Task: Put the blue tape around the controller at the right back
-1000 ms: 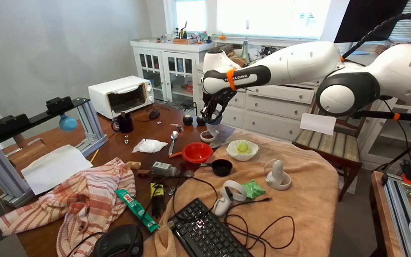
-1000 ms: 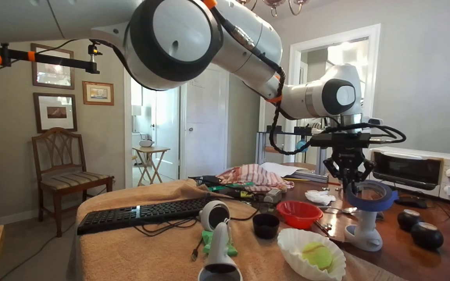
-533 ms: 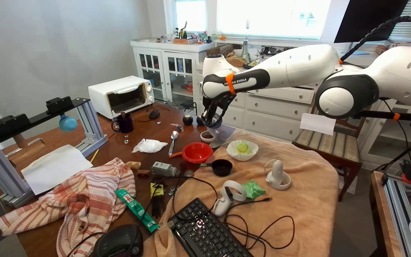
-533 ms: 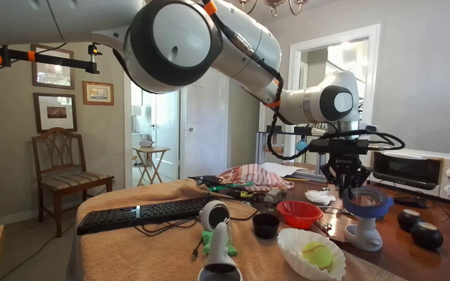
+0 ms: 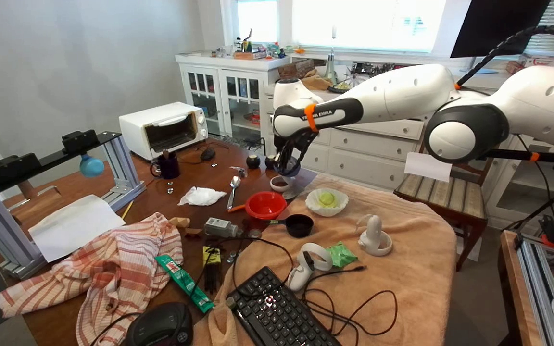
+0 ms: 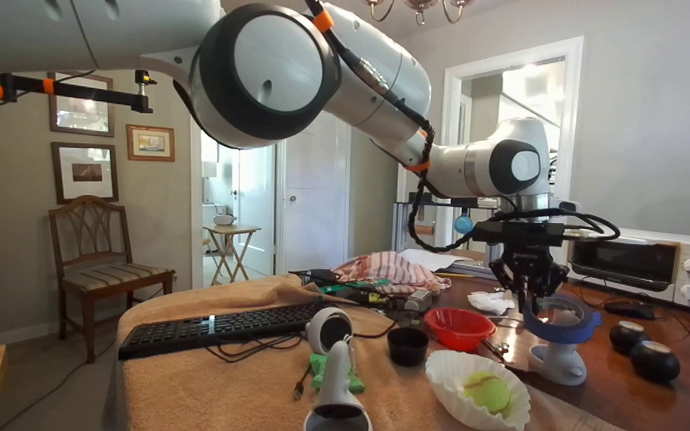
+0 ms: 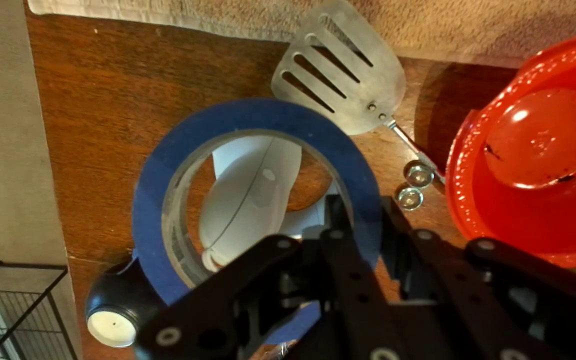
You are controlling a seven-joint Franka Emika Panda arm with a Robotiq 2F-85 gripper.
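The blue tape [image 6: 560,334] is a ring held roughly level in my gripper [image 6: 529,304]. In the wrist view my gripper [image 7: 362,212] is shut on one side of the blue tape [image 7: 263,112], one finger inside the ring and one outside. The white controller [image 6: 562,359] stands upright on the dark table. Its handle top shows inside the ring in an exterior view, with the ring above the controller's base. In the wrist view the controller [image 7: 250,200] lies within the ring's opening, left of its middle. In an exterior view the gripper partly hides the tape above the controller [image 5: 290,182].
Two round black objects [image 6: 654,361] stand beside the controller. A red bowl [image 6: 459,330] and a white fluted bowl [image 6: 441,371] with a tennis ball are near. A slotted spatula [image 7: 338,70] lies by the controller. Two more white controllers [image 5: 374,230] [image 5: 301,274] are on the towel.
My gripper has moved down with the blue tape in it. The ring has gone from over the controller's top to around the upper handle. The controller has not moved.
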